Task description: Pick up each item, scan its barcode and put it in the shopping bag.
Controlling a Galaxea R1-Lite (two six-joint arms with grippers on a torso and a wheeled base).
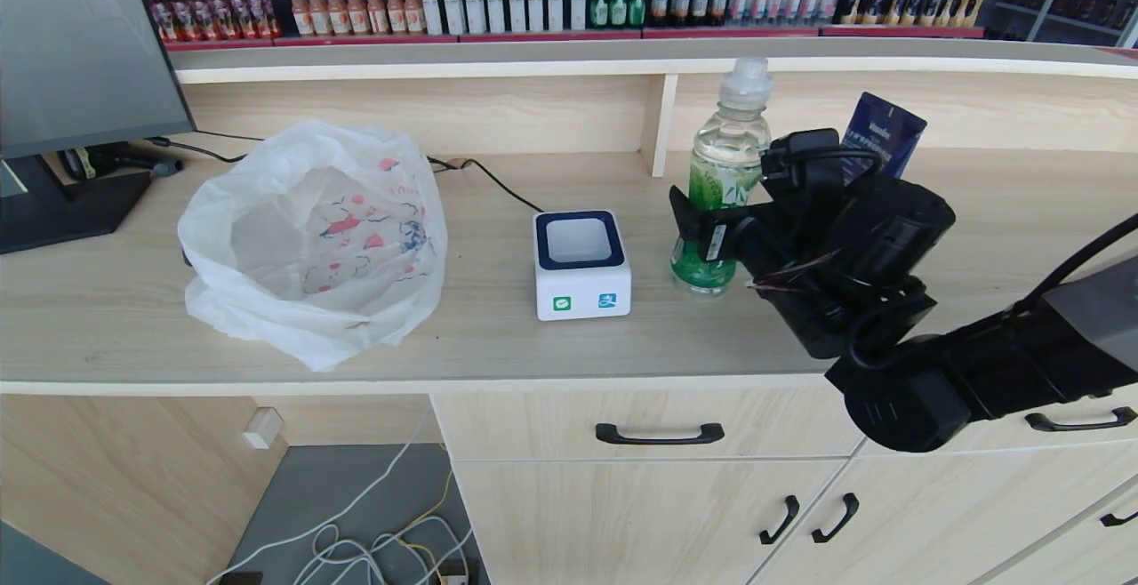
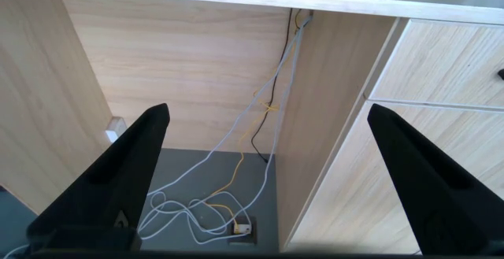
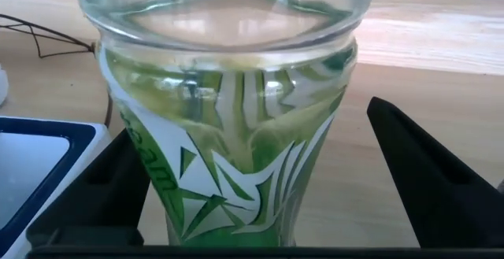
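A clear bottle (image 1: pixel 722 176) with a green label and white cap stands upright on the wooden counter (image 1: pixel 533 345), to the right of the white barcode scanner (image 1: pixel 581 263). My right gripper (image 1: pixel 711 225) is open, one finger on each side of the bottle's lower body. In the right wrist view the bottle (image 3: pixel 236 133) sits between the fingers of the right gripper (image 3: pixel 252 212), with a small gap on one side; the scanner (image 3: pixel 31 157) shows at the edge. The white shopping bag (image 1: pixel 311 238) lies open at the left. My left gripper (image 2: pixel 268 188) hangs open and empty higher than the counter top.
A dark blue pouch (image 1: pixel 882 136) leans against the back ledge behind my right arm. A monitor (image 1: pixel 80 43) stands at the far left, and a black cable (image 1: pixel 498 180) runs to the scanner. Drawers with black handles (image 1: pixel 660 433) front the counter; loose cables (image 2: pixel 205 212) lie on the floor.
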